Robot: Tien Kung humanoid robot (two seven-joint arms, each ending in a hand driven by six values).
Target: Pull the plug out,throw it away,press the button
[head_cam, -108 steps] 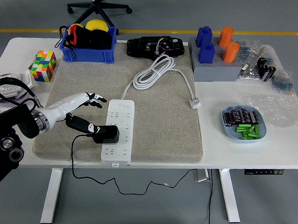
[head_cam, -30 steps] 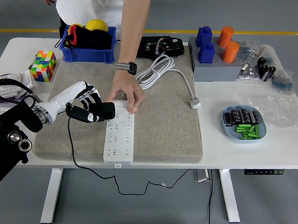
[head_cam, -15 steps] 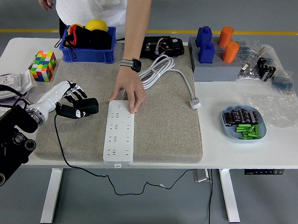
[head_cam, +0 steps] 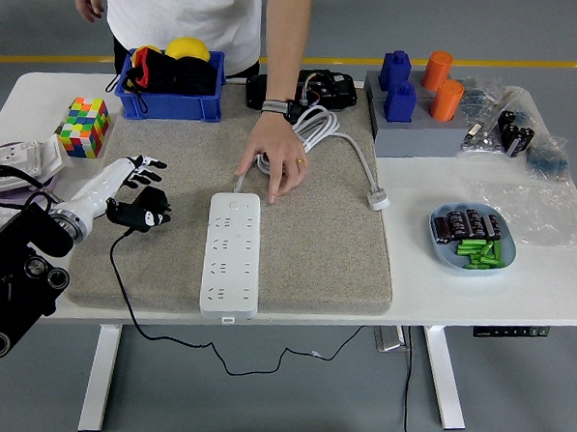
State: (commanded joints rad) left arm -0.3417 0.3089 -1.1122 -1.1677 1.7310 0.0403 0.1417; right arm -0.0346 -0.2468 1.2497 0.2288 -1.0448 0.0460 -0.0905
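Observation:
The white power strip (head_cam: 231, 255) lies lengthwise on the grey mat (head_cam: 316, 237), all its sockets empty and its button end (head_cam: 234, 203) pointing away from me. The black plug (head_cam: 144, 212) rests on the mat's left part, its thin black cable running down over the table's front edge. My left hand (head_cam: 135, 181) sits just above and left of the plug, fingers (head_cam: 146, 162) spread, the thumb side close against it. A person's hand (head_cam: 275, 159) reaches in from the far side, fingertips on the mat just beyond the strip's far end.
The strip's white cable (head_cam: 307, 130) coils behind the person's hand. A blue bin (head_cam: 170, 84) and a colourful cube (head_cam: 84, 126) stand at the back left. At the right are blue and orange cylinders (head_cam: 416, 97) and a blue dish (head_cam: 472, 240).
My left hand pulled the plug out of the strip and carried it left; its fingers have now spread. The person's hand held the strip's far end, then slid back off it.

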